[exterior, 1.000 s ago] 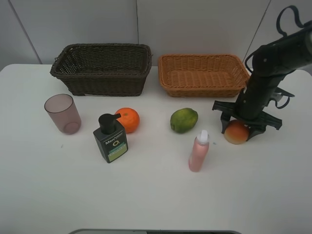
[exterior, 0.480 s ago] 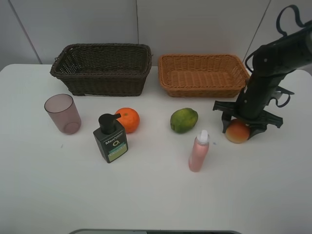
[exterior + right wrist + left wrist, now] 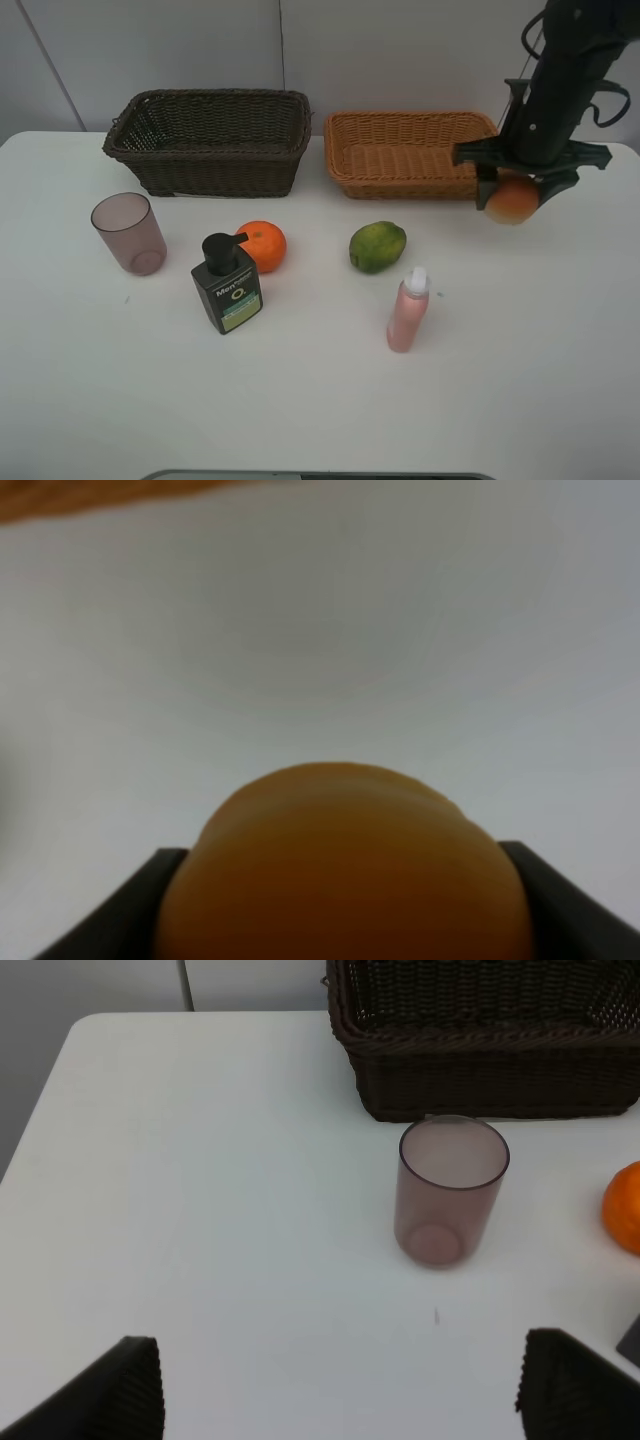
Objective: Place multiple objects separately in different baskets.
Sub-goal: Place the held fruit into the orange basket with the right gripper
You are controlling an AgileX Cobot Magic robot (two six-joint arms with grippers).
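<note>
Nearest on the white tabletop (image 3: 320, 400) stands the spray bottle (image 3: 407, 312), upright, right of the middle. Left of it and well apart, the pump bottle (image 3: 227, 287) stands upright with its label forward. Just behind the pump bottle lies the orange (image 3: 262, 246), so close that contact cannot be told. The green fruit (image 3: 377, 246) lies level with the orange, behind the spray bottle and apart from it. The cup (image 3: 129, 233) stands mouth up at the far left, empty.

The left tool (image 3: 345, 1390) hangs over bare tabletop with its fingers wide apart and nothing between them. Its own view looks past them to the cup (image 3: 450, 1190), the dark basket (image 3: 480, 1080) behind it and an edge of the orange (image 3: 625, 1208).

Farther back on the right, the right tool (image 3: 512, 195) is clamped on the peach (image 3: 511, 200), one finger (image 3: 150, 900) on each side of the fruit (image 3: 345, 870). The peach looks raised off the tabletop. In the high view it shows at the front right corner of the tan basket (image 3: 345, 170), outside it.

At the back the two baskets stand side by side, the dark basket (image 3: 210, 160) on the left. Both are empty.
</note>
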